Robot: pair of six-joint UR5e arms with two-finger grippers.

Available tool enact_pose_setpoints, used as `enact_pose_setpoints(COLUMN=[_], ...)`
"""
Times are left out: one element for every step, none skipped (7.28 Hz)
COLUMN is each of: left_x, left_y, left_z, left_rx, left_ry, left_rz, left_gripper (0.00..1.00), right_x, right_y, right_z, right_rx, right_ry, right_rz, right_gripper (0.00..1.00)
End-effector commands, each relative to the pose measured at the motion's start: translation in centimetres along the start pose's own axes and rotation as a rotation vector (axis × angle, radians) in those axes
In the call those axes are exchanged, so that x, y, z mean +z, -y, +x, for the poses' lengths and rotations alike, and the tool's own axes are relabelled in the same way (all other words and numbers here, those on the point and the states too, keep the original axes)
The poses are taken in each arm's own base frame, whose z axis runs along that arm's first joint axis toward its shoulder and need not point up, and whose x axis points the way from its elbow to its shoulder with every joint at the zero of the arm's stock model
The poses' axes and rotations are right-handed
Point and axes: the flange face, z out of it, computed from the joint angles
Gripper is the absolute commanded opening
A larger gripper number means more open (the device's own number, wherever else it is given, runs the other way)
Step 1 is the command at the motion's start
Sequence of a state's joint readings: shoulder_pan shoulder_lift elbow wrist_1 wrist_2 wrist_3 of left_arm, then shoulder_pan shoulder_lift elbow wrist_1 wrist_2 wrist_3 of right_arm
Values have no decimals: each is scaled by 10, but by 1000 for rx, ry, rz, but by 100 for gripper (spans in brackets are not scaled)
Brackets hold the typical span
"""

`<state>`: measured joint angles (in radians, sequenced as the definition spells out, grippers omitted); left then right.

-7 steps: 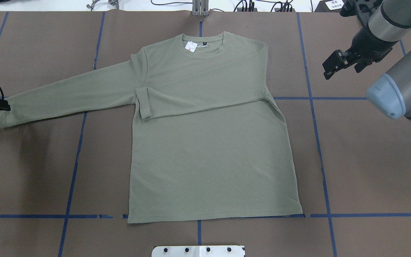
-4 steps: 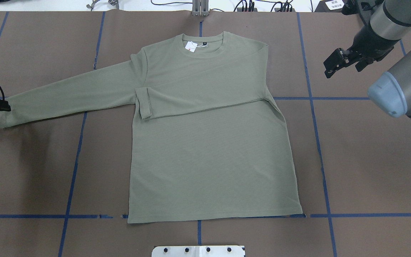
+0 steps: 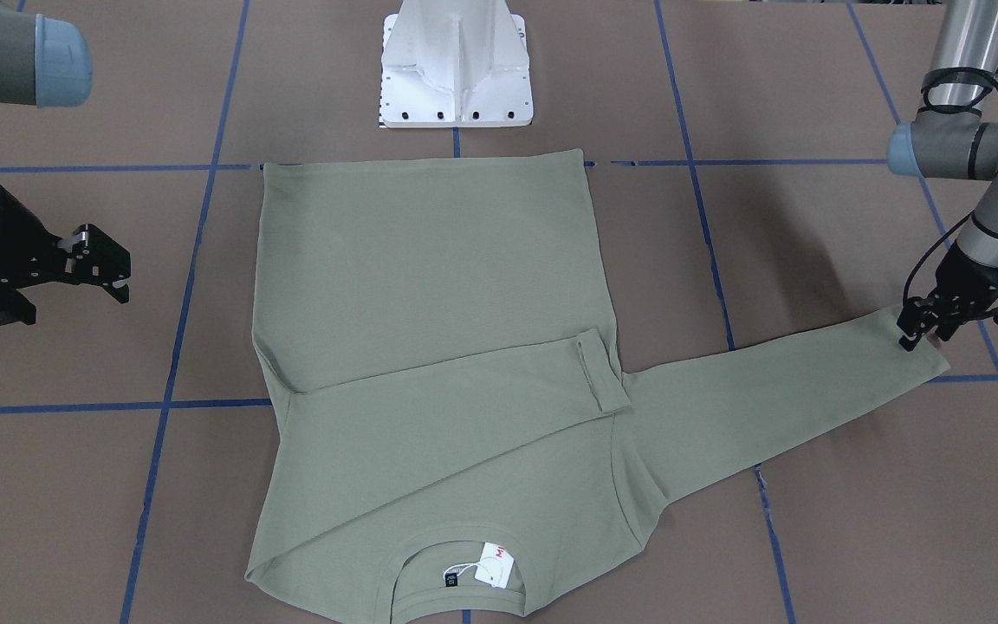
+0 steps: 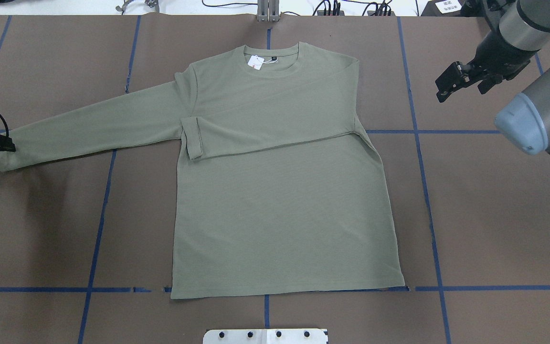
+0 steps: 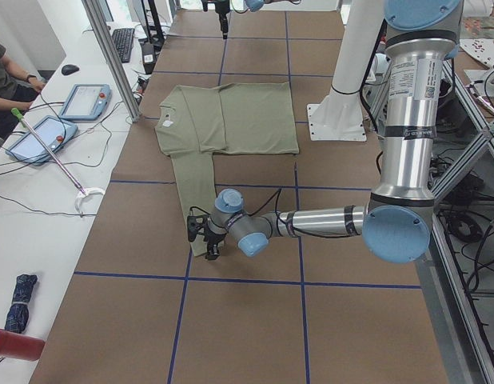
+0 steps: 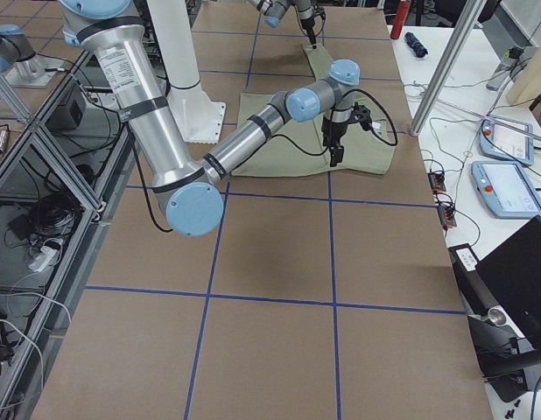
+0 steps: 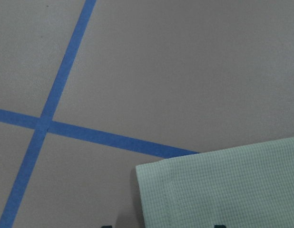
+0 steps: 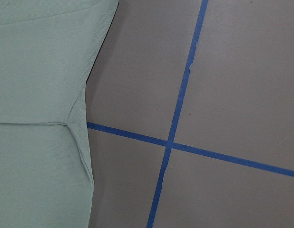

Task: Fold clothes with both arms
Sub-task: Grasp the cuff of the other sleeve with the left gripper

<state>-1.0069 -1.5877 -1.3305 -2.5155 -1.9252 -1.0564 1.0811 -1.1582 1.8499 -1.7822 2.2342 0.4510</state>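
The olive-green long-sleeved shirt (image 4: pixel 275 191) (image 3: pixel 430 286) lies flat on the brown table, with its neck, white hang tag (image 4: pixel 256 62) and black label at the far side. One sleeve is folded across the chest (image 4: pixel 265 129). The other sleeve stretches out straight to its cuff (image 4: pixel 10 153) (image 7: pixel 218 190). My left gripper (image 4: pixel 4 145) (image 3: pixel 916 334) is low at that cuff, and in the left wrist view its two dark tips stand apart, open, either side of the cuff. My right gripper (image 4: pixel 460 94) (image 3: pixel 74 303) hangs open and holds nothing, above bare table beside the shirt's folded shoulder.
Blue tape lines (image 4: pixel 428 191) grid the brown table cover. The white pedestal base (image 3: pixel 456 69) stands just past the shirt's hem. A side table with tablets (image 5: pixel 83 100) and a seated person (image 5: pixel 3 76) runs along the far edge.
My right gripper has barely moved, still open. My left gripper has edged slightly onto the cuff. The shirt has not moved.
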Motion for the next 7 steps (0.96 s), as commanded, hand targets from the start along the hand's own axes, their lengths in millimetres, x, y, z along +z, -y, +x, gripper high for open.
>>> enact_pose_setpoints(left_x=[-1, -2, -3, -4, -14, -34, -53], left_y=[0, 0, 1, 1, -4, -7, -11], left_z=[1, 2, 4, 6, 6, 16, 32], left_rx=[2, 3, 4, 6, 10, 20, 27], left_ry=[-2, -5, -8, -13, -24, -52, -90], left_rz=[1, 2, 2, 3, 3, 13, -24], left_gripper=[34, 19, 6, 0, 0, 0, 0], right_x=[-3, -4, -5, -7, -8, -10, -8], right_y=[1, 1, 1, 1, 1, -1, -8], right_z=[3, 5, 5, 6, 8, 9, 17], right_rx=[6, 9, 11, 12, 15, 15, 23], right_ry=[-1, 1, 7, 11, 12, 12, 8], right_rz=[5, 5, 4, 5, 5, 9, 4], right_gripper=[100, 100, 100, 100, 100, 100, 100])
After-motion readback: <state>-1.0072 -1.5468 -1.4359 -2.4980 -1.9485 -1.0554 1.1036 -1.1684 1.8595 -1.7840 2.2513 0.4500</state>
